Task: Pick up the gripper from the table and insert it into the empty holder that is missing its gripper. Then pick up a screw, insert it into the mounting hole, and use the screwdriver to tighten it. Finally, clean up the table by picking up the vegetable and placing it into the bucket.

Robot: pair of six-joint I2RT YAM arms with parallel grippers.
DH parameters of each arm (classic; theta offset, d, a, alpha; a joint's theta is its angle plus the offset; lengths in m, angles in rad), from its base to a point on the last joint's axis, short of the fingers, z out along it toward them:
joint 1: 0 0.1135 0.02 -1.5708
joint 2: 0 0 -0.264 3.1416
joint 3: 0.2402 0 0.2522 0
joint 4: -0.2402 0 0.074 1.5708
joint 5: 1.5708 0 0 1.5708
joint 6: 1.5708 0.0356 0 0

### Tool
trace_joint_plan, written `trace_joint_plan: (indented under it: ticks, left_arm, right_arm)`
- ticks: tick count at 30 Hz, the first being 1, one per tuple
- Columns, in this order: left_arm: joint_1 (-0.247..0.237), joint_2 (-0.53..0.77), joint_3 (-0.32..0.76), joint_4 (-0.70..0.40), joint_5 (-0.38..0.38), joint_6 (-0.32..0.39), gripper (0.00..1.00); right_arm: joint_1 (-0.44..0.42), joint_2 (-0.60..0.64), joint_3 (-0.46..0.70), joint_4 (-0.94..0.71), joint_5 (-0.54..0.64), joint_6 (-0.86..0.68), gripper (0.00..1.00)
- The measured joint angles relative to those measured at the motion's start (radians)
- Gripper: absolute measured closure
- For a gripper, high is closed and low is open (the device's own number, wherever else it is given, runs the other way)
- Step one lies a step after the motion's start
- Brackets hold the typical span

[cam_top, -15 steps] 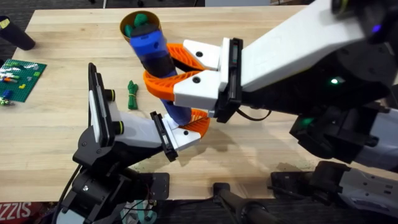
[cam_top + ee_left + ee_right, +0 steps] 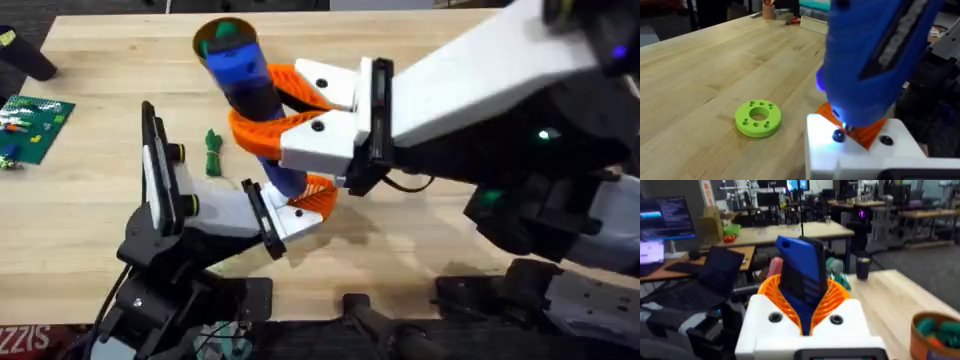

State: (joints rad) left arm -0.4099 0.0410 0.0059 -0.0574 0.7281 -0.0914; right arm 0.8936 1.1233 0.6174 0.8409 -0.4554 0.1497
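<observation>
Right tool (image 2: 262,112) clamped on the screwdriver (image 2: 248,85), nudged slightly left since before, vegetable (image 2: 212,152) on worktop (image 2: 90,200), left tool state unclear.

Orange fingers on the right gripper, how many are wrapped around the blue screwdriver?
2: the right gripper's two orange fingers curve around the blue screwdriver, one on each side, above the table.

Even, bright overhead light; soft shadows fall on the table (image 2: 100,215) under both arms. White casings look slightly blown out. The screwdriver (image 2: 875,55) is badly blurred close to the left wrist lens, probably motion blur too. Right wrist background soft, hazy.
</observation>
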Motion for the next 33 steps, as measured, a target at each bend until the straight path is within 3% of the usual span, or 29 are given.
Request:
trace_joint_plan:
  ticks: [10, 33]
  left_arm:
    - [0.0, 0.0, 0.0, 0.0, -0.003, 0.0, 0.992]
    - [0.0, 0.0, 0.0, -0.001, -0.003, 0.0, 0.992]
  right_arm:
    - [0.0, 0.0, -0.002, 0.115, -0.024, 0.0, 0.945]
    - [-0.023, -0.004, -0.003, 0.075, -0.032, 0.0, 0.945]
